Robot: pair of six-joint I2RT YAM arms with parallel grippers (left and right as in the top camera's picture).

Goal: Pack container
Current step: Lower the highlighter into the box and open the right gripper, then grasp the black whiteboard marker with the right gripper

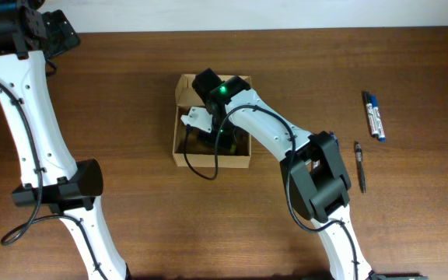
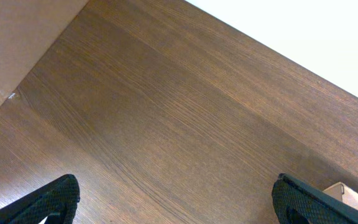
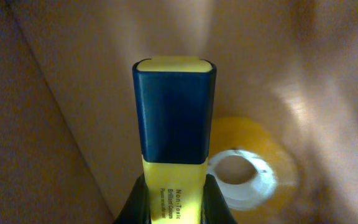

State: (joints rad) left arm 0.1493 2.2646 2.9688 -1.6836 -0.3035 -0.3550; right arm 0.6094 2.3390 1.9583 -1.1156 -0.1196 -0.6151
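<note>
One box (image 1: 208, 161): plain tan cardboard, rectangular, open at the top, its brown inside walls showing; it sits on the table near the middle, slightly toward the far edge.
One table (image 1: 115, 93): dark brown wood grain.
Two arms: white with black joints. The left arm (image 1: 29, 117) runs along the left side, and the right arm (image 1: 271, 128) reaches from the near edge into the box.
Right gripper (image 3: 174, 202): down inside the box, its two black fingers (image 3: 135, 202) pinching the lower body of a highlighter.
One highlighter (image 3: 174, 118): yellow body with a dark blue cap, held upright in the right wrist view, with cardboard behind it.
One tape roll (image 3: 253, 171): yellow with a white core, lying flat on the box floor just beside the highlighter.
Left gripper (image 2: 176, 205): fingers (image 2: 55, 202) spread wide with nothing between them, over bare table at the far left corner, well apart from the box.
Two markers (image 1: 373, 114): blue and white, side by side to the right of the box.
One pen (image 1: 359, 166): black and thin, lying near the markers on their near side.
</note>
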